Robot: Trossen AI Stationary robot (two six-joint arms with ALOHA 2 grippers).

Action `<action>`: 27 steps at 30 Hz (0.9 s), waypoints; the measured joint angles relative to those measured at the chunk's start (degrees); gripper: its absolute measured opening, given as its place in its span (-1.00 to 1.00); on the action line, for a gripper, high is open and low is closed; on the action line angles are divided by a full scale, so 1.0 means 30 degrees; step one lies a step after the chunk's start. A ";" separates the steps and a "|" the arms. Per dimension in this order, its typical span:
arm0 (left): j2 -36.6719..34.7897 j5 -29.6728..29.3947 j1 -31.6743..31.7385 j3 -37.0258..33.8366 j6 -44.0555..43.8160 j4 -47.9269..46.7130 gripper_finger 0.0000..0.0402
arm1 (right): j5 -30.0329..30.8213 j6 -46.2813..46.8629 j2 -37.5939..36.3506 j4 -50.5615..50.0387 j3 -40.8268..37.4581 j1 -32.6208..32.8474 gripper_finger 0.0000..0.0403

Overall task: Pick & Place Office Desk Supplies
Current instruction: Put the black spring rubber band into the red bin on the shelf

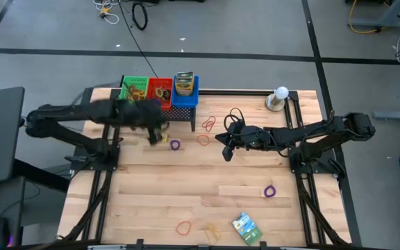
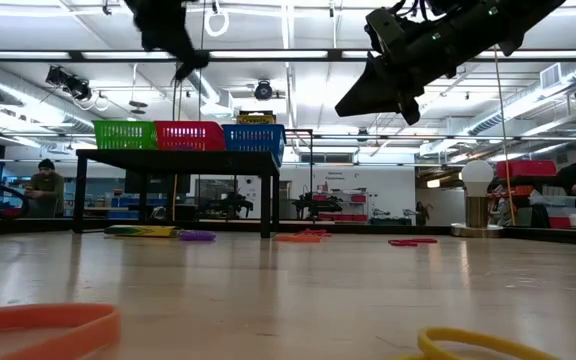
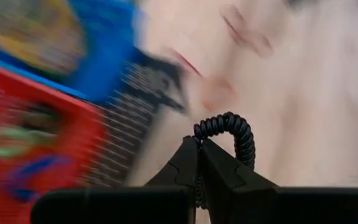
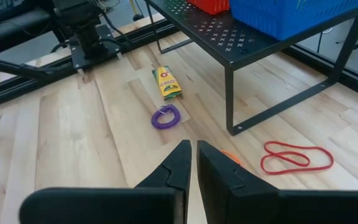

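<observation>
Left gripper (image 3: 199, 163) is pinched on a black coiled band (image 3: 232, 132), the loop sticking up past the fingertips; fingers pressed together on it. In the high view the left arm reaches across toward the rack (image 1: 160, 104) at the table's far edge, gripper (image 1: 157, 132) just in front of the three bins: green (image 1: 134, 88), red (image 1: 160, 90), blue (image 1: 185, 94). The left wrist view is badly blurred but shows the red and blue bins close ahead, so the drop target lies just forward of the hand; my guess is the band goes into one of them, can't tell which. Right gripper (image 4: 194, 163) hangs mid-table above the wood, fingers nearly pressed together, holding nothing. It points toward the rack. Ahead of it on the table: a purple coiled band (image 4: 166, 116), and beyond that a crayon box (image 4: 166, 83), its long axis running roughly away from the gripper. A red rubber band (image 4: 296, 156) lies off to one side near the rack leg. Left arm looks nearer to the purple band than the right. More loose bands and a green packet (image 1: 246, 228) sit near the front edge.
</observation>
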 joint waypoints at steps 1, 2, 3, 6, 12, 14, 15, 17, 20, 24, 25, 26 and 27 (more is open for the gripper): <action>-0.0141 -0.0275 0.0623 0.0696 0.0057 -0.0149 -0.95 | 0.0000 -0.0004 0.0000 -0.0007 0.0000 0.0000 -0.82; -0.0241 -0.0527 0.1276 0.1356 0.0176 -0.0178 -0.95 | 0.0008 0.0000 0.0000 -0.0007 0.0000 -0.0003 -0.82; -0.0292 -0.0756 0.1937 0.2001 0.0323 -0.0194 -0.95 | 0.0015 -0.0005 0.0000 -0.0007 0.0000 -0.0007 -0.82; -0.0251 -0.1447 0.3957 0.3530 0.1587 -0.0229 -0.95 | 0.0021 -0.0001 0.0000 -0.0001 0.0000 -0.0007 -0.82; 0.0841 0.0145 0.7677 0.4257 0.5641 0.0069 -0.95 | 0.0015 0.0008 0.0000 0.0000 0.0000 0.0000 -0.82; 0.1486 0.0996 0.8409 0.4057 0.6524 0.0024 -0.94 | 0.0015 0.0008 0.0000 0.0008 0.0000 -0.0002 -0.82; 0.1882 0.1318 0.8676 0.3923 0.6981 0.0104 -0.94 | 0.0015 0.0008 0.0000 0.0008 0.0000 -0.0005 -0.82; 0.2670 0.1744 0.9077 0.3598 0.8144 0.0255 -0.94 | 0.0015 0.0008 0.0000 0.0015 0.0000 -0.0007 -0.82; 0.4048 0.2007 0.9586 0.3439 0.9409 0.0492 -0.94 | 0.0015 0.0063 0.0000 0.0015 0.0000 0.0000 -0.82; 0.5534 0.2004 1.0082 0.3431 1.0276 0.0639 -0.94 | 0.0015 0.0053 0.0000 0.0017 0.0000 -0.0007 -0.82; 0.5792 0.2081 1.0159 0.3431 1.0443 0.0667 -0.94 | 0.0015 0.0021 0.0000 0.0022 0.0000 -0.0005 -0.82; 0.5980 0.2426 1.0229 0.3431 1.0595 0.0675 -0.94 | 0.0015 -0.0028 0.0000 0.0020 0.0000 -0.0002 -0.82; 0.6124 0.2827 1.0315 0.3431 1.0718 0.0638 -0.93 | 0.0008 -0.0088 0.0000 0.0015 0.0000 -0.0007 -0.82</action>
